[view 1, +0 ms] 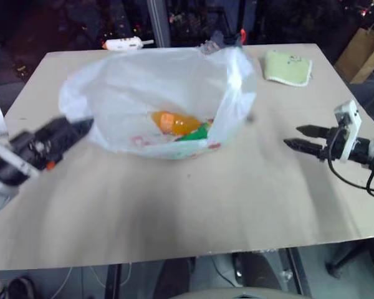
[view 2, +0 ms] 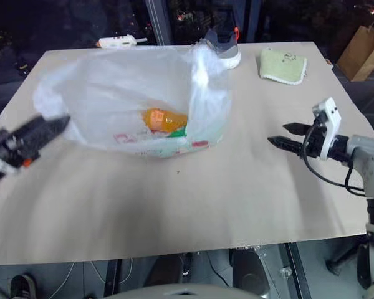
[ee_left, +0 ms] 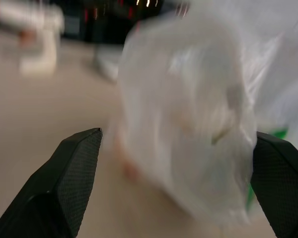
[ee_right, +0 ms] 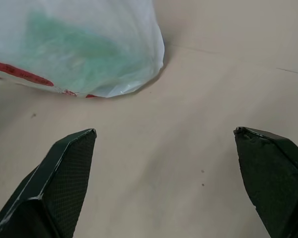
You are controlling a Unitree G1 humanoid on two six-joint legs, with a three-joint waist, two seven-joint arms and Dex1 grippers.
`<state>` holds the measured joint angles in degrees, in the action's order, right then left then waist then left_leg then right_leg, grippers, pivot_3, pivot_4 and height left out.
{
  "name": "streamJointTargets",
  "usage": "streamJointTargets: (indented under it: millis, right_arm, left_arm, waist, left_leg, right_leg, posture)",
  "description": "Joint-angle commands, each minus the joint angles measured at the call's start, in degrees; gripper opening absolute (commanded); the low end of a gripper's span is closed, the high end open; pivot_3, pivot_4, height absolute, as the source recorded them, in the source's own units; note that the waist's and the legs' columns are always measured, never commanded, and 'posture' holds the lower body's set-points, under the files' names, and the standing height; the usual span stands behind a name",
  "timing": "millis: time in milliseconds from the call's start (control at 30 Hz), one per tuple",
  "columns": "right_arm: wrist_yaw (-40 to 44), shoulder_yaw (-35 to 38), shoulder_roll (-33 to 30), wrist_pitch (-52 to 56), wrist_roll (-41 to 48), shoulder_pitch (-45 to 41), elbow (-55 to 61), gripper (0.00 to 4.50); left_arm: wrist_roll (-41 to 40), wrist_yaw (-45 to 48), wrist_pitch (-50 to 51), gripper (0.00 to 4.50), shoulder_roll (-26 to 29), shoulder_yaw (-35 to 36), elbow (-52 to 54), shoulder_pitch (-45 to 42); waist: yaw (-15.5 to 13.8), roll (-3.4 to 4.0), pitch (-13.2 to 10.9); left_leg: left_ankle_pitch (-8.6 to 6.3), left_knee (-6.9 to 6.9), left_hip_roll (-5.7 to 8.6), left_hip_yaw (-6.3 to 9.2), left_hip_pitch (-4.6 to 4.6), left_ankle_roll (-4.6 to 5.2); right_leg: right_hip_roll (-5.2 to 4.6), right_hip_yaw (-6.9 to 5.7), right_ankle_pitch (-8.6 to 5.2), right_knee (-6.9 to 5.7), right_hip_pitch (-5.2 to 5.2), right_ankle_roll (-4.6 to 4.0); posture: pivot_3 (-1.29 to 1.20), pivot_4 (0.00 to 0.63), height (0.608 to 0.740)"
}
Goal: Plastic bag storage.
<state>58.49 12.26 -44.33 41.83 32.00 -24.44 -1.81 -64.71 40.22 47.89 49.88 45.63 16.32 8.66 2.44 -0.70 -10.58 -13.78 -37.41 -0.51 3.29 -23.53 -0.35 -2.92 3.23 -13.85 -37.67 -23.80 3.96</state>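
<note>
The plastic bag (view 1: 156, 87), translucent white with red printing low on its side, sits puffed up in the middle of the table. Through its film show an orange item (view 1: 173, 123) and a green packet (view 1: 197, 132). My left gripper (view 1: 84, 126) is at the bag's left end, open, and in the left wrist view a bulge of the bag (ee_left: 188, 129) lies just ahead of its spread fingers (ee_left: 77, 168). My right gripper (view 1: 292, 136) hovers open over bare table to the right of the bag, pointing toward it, with nothing between its fingers (ee_right: 64, 173).
Behind the bag lies a grey and white shoe (view 2: 223, 47), with a pale green cloth pad (view 1: 288, 67) to its right. A white device (view 1: 121, 43) rests at the far edge of the table (view 1: 193, 212). A brown paper bag (view 1: 363, 53) stands beyond the far right corner.
</note>
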Motion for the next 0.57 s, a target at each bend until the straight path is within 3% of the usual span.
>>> streamJointTargets:
  millis: [33, 167, 367, 567]
  right_arm:
    - [-0.25, 1.23, 1.89, -7.39, -1.12, 4.02, 2.83, 4.50]
    - [2.36, -0.74, 0.83, -15.53, -5.49, 10.48, 0.27, 4.50]
    - [4.99, 1.18, 1.69, -28.35, -7.82, 15.85, -5.41, 4.50]
    - [8.16, 3.06, 2.83, -35.48, -5.79, 18.02, -8.16, 4.50]
  left_arm:
    - [9.35, 3.92, -5.06, 4.48, -2.21, 0.61, 5.36, 10.66]
    - [17.38, -0.79, -10.25, 4.48, -8.46, -3.18, 6.76, 15.85]
    - [23.77, 3.43, -21.37, 4.48, -17.57, -5.45, 10.85, 24.13]
    - [30.98, 8.89, -33.05, 4.48, -21.26, -7.64, 7.82, 30.00]
  waist:
    - [-0.08, -0.04, 0.03]
    - [-0.80, -0.07, 0.05]
    - [-0.73, -0.32, 0.19]
    - [-0.18, -0.34, 0.20]
  left_leg:
    - [0.00, 0.00, 0.00, -0.01, 0.08, 0.00]
    - [0.00, 0.00, 0.00, -0.03, 0.23, 0.00]
    - [-0.01, -0.01, -0.05, -0.40, 0.54, -0.01]
    - [-0.01, 0.03, -0.14, -0.67, 0.81, 0.00]
  right_leg:
    - [0.00, 0.01, -0.01, -0.01, 0.06, 0.00]
    - [0.01, 0.03, -0.05, 0.03, 0.25, -0.07]
    - [0.00, 0.33, -0.12, 0.06, 0.43, -0.19]
    - [0.10, 0.61, -0.16, 0.04, 0.50, -0.20]
  posture:
    - [0.00, 0.150, 0.740]
    - [0.00, 0.150, 0.740]
    - [0.00, 0.150, 0.740]
    - [0.00, 0.150, 0.740]
